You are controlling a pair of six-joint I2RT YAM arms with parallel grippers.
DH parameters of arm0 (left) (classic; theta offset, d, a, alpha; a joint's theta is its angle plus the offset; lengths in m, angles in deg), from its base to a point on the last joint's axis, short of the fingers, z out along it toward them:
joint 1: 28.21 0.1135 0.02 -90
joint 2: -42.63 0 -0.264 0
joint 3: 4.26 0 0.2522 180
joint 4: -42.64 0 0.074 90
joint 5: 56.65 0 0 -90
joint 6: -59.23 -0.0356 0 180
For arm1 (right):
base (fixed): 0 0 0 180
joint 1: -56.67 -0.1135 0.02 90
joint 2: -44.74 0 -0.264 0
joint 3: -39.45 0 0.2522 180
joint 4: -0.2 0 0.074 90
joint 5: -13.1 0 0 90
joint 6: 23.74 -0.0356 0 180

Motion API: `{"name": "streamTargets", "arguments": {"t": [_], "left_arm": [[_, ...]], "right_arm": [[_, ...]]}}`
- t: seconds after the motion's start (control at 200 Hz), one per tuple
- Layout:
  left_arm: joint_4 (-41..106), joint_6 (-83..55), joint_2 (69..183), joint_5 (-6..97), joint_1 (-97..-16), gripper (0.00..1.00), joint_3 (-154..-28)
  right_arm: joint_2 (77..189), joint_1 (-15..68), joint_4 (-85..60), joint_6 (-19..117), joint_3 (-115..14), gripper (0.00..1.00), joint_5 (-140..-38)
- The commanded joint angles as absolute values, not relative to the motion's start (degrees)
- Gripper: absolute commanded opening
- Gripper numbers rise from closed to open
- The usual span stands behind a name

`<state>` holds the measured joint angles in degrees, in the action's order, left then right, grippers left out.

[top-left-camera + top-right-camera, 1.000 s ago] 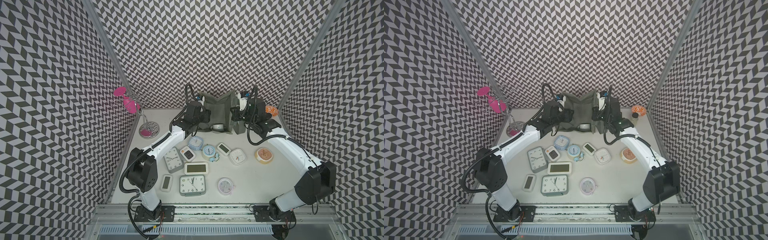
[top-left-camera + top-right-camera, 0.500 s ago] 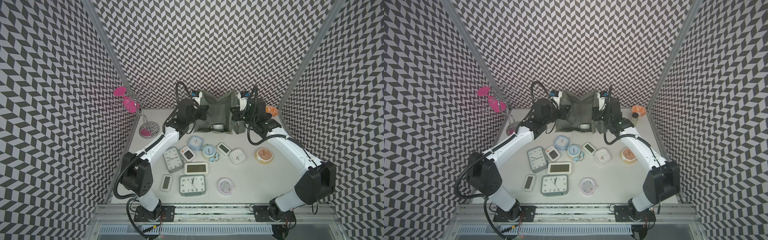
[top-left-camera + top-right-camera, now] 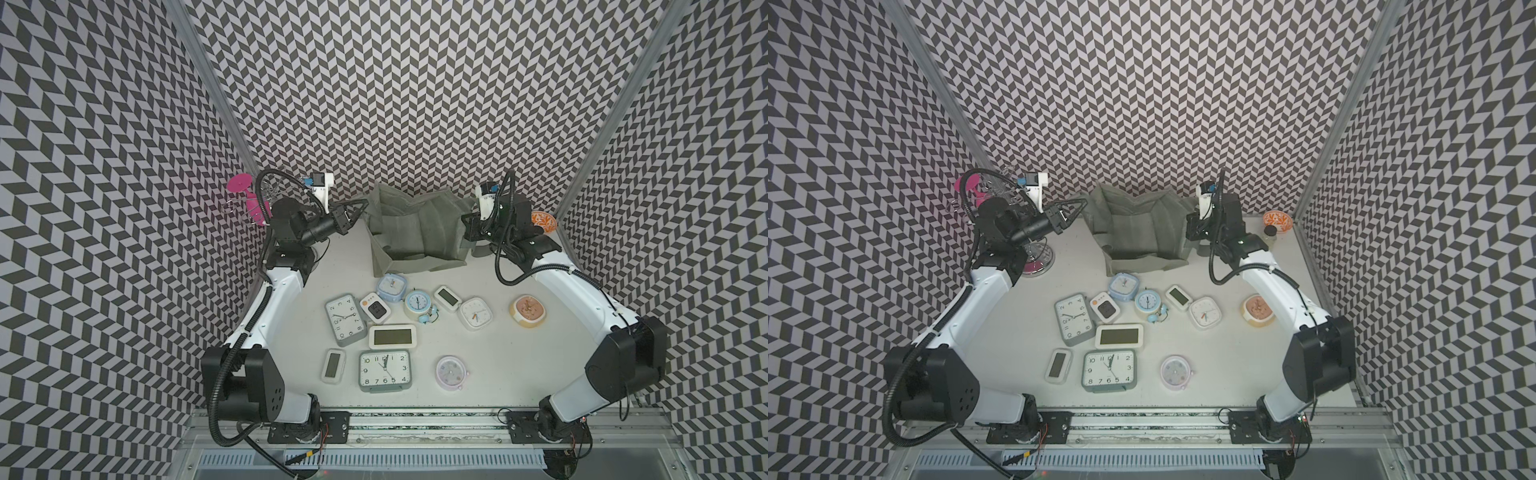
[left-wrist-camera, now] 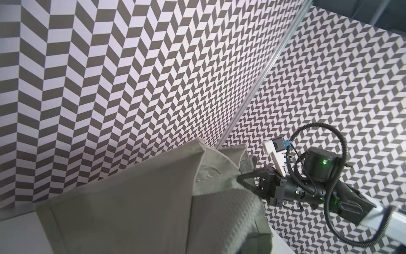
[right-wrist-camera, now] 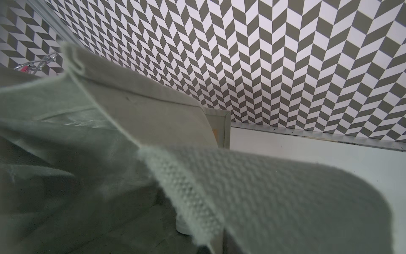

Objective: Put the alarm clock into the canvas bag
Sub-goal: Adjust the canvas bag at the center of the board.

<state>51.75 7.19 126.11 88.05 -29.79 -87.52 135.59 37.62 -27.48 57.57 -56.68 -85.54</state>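
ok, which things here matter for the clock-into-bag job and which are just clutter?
Job: grey-green canvas bag; assorted alarm clocks lying in front of it.
Clutter: pink and chrome wire stand; orange patterned bowl; small black-capped jar.

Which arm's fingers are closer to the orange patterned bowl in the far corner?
Right. The right fingers grip the canvas bag on the side facing the orange patterned bowl; the left fingers are at the bag's opposite edge, with the bag between them and the bowl.
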Motion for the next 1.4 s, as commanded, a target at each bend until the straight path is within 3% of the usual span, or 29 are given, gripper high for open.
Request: {"name": "streamTargets", "arguments": {"t": [0.0, 0.215, 0.581, 0.671, 0.816, 0.911, 0.996, 1.172, 1.397], "left_arm": [[72.42, 19.63, 129.86, 102.08, -29.15, 0.00, -86.20], [61.60, 12.44, 133.42, 100.99, -33.59, 0.00, -94.91], [67.02, 24.26, 146.21, 95.41, -40.63, 0.00, -108.26], [68.19, 26.27, 148.76, 95.07, -41.43, 0.00, -110.73], [72.90, 32.65, 152.15, 92.73, -41.48, 0.00, -113.02], [76.38, 37.40, 154.59, 91.82, -41.48, 0.00, -115.12], [76.74, 38.92, 156.36, 91.04, -41.48, 0.00, -117.45], [75.98, 39.87, 159.00, 91.05, -41.40, 0.00, -121.21], [76.78, 40.93, 159.70, 91.95, -41.39, 0.00, -122.08]], "right_arm": [[135.97, 38.12, -22.92, 60.02, -60.54, 0.00, -85.47], [136.39, 38.30, -22.07, 61.33, -64.05, 0.00, -87.11], [143.30, 41.29, -26.75, 60.72, -71.78, 0.00, -89.06], [143.72, 42.23, -27.08, 60.34, -72.04, 0.14, -91.19], [143.79, 43.37, -28.46, 60.48, -73.31, 0.51, -95.13], [143.01, 44.03, -30.13, 61.22, -74.14, 0.64, -97.21], [140.33, 44.17, -29.37, 61.72, -72.40, 0.69, -99.87], [134.71, 42.68, -25.33, 64.09, -67.48, 0.70, -108.23], [140.02, 36.22, -30.27, 74.33, -73.59, 0.70, -108.53]]}}
